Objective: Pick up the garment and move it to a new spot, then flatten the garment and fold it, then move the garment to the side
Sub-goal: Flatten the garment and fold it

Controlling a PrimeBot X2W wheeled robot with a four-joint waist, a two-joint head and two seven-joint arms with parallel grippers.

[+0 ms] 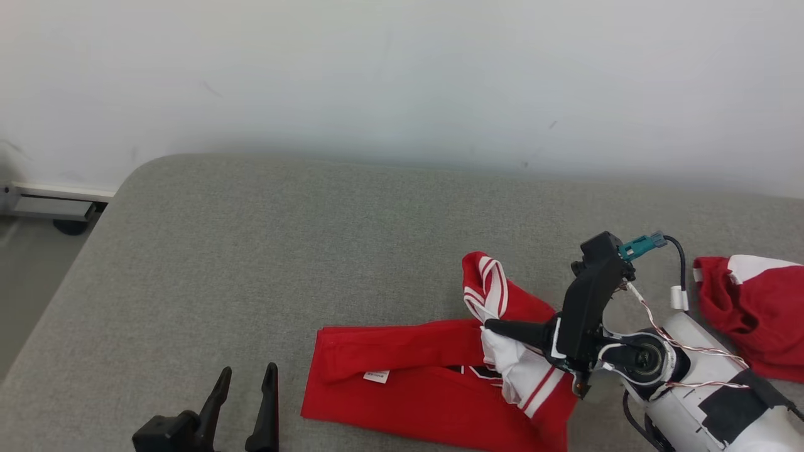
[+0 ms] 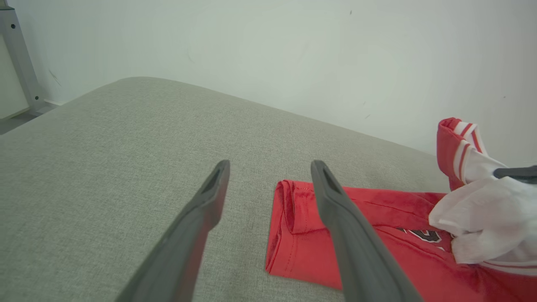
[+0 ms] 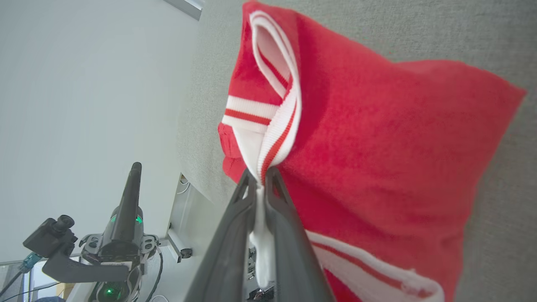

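A red garment with white and red striped trim lies on the grey cushion, its left part folded flat. My right gripper is shut on a white striped edge of the garment and holds that part raised off the cushion. In the left wrist view the garment lies just right of my left gripper, whose two fingers stand wide apart with nothing between them. In the head view the left gripper sits at the lower left, a little left of the garment's folded end.
A second red and white cloth lies at the right edge of the grey cushion. A white wall rises behind it. The cushion's rounded corner and the floor are at the left.
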